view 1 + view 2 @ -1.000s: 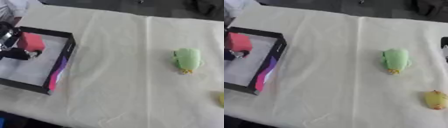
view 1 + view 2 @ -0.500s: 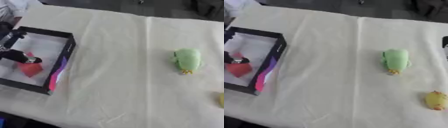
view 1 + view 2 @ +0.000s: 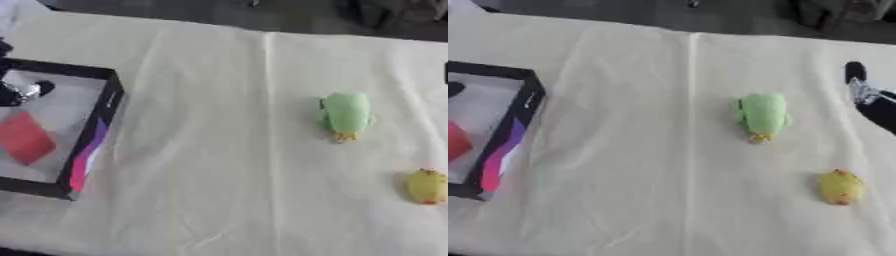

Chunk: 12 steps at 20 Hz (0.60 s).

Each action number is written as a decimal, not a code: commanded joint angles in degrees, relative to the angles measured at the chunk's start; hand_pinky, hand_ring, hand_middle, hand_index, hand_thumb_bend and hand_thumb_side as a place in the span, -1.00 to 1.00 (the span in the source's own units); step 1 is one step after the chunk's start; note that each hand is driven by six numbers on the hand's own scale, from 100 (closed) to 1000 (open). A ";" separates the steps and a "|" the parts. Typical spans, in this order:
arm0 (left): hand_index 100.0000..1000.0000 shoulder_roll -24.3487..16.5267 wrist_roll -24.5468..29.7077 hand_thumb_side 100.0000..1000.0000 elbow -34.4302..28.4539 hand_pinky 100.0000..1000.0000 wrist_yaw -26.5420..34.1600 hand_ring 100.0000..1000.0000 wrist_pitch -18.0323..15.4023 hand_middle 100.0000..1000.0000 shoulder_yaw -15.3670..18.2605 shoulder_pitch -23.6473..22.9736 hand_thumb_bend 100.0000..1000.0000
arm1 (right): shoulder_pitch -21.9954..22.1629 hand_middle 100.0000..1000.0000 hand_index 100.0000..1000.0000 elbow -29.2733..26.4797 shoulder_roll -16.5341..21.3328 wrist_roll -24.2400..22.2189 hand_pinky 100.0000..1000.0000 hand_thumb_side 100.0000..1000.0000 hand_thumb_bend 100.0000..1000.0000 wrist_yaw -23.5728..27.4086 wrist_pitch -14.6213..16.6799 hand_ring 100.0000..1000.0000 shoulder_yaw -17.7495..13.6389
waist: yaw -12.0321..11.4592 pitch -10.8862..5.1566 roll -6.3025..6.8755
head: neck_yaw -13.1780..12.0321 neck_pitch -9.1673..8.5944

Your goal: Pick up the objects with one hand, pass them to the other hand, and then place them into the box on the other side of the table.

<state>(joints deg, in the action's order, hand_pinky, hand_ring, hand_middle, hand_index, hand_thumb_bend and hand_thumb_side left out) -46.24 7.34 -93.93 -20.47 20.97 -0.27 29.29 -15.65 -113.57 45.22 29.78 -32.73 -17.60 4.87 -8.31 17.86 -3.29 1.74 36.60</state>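
A black-walled box with a pale floor sits at the left edge of the table, its right wall carrying a pink and purple stripe on the outside. A red, roughly diamond-shaped object lies flat on the box floor, toward the near left part, apart from the right wall. The left hand shows only as black and silver fingertips above the far left part of the box, clear of the red object; I cannot tell how far its fingers are spread.

The cream cloth covers the table, with a fold line running near to far down the middle. A wide bare stretch of cloth separates the box from the toys on the right. The green soft toy lies right of the fold, its small yellow-orange end pointing toward the near edge. The yellow toy with a red spot lies nearer and further right, well apart from the green one.

The right hand enters at the right edge, far of the yellow toy and right of the green one, touching neither; its finger spread cannot be made out.
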 commanded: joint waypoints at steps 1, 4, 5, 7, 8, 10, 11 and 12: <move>0.62 1.35 -2.99 -0.06 -5.47 0.80 2.92 0.74 -2.78 0.48 0.98 1.31 0.13 | 1.38 0.69 0.70 -1.02 3.51 -2.51 0.75 -0.67 -0.46 2.78 -0.94 0.58 0.53 | -0.10 -1.16 0.04 | 3.07 -0.60; 0.66 3.61 -5.78 0.08 -10.01 0.81 5.71 0.76 -5.57 0.50 0.14 0.32 0.13 | 4.15 0.71 0.71 -1.02 5.45 -5.27 0.77 -0.56 -0.48 5.55 -0.79 0.61 2.48 | -0.03 -1.10 -0.23 | 4.71 -0.76; 0.67 4.28 -6.71 0.08 -11.52 0.81 6.64 0.76 -6.49 0.50 -0.17 -0.22 0.13 | 5.38 0.71 0.71 -1.02 6.28 -6.21 0.78 -0.56 -0.48 6.48 -0.51 0.62 3.26 | -0.01 -1.07 -0.28 | 5.01 -0.77; 0.70 5.24 -8.48 0.09 -14.40 0.82 8.41 0.77 -7.85 0.52 -0.86 -1.20 0.18 | 7.95 0.74 0.74 -1.02 8.01 -7.99 0.81 -0.50 -0.47 8.25 0.34 0.66 4.55 | 0.02 -0.98 -0.35 | 5.44 -0.80; 0.70 5.58 -9.35 0.09 -15.80 0.82 9.28 0.77 -8.12 0.52 -1.27 -1.63 0.18 | 9.28 0.74 0.75 -1.02 8.85 -8.86 0.81 -0.50 -0.46 9.12 0.98 0.67 4.96 | 0.01 -0.94 -0.36 | 5.59 -0.84; 0.70 5.93 -11.09 0.08 -18.63 0.82 11.02 0.78 -7.90 0.52 -1.99 -2.45 0.21 | 11.35 0.76 0.77 -1.02 10.42 -10.59 0.83 -0.51 -0.41 10.78 2.28 0.70 5.32 | 0.14 -0.84 -0.43 | 5.85 -0.84; 0.70 6.08 -11.94 0.07 -19.66 0.82 11.86 0.78 -7.89 0.52 -2.31 -2.77 0.23 | 12.59 0.76 0.78 -1.02 11.39 -11.44 0.84 -0.55 -0.37 11.43 2.88 0.70 5.60 | 0.30 -0.78 -0.47 | 6.04 -0.82; 0.70 6.10 -12.82 0.06 -20.17 0.82 12.75 0.78 -8.03 0.52 -2.62 -2.99 0.24 | 13.97 0.75 0.79 -1.02 12.11 -12.33 0.82 -0.56 -0.37 12.13 3.50 0.68 5.65 | 0.44 -0.74 -0.50 | 6.22 -0.78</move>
<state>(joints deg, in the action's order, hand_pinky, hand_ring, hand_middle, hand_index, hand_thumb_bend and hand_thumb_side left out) -39.29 -4.35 -112.07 -8.85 13.09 -2.93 25.96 -1.58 -113.69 54.29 18.42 -21.58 -14.76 10.75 -7.88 17.92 -3.97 7.61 36.49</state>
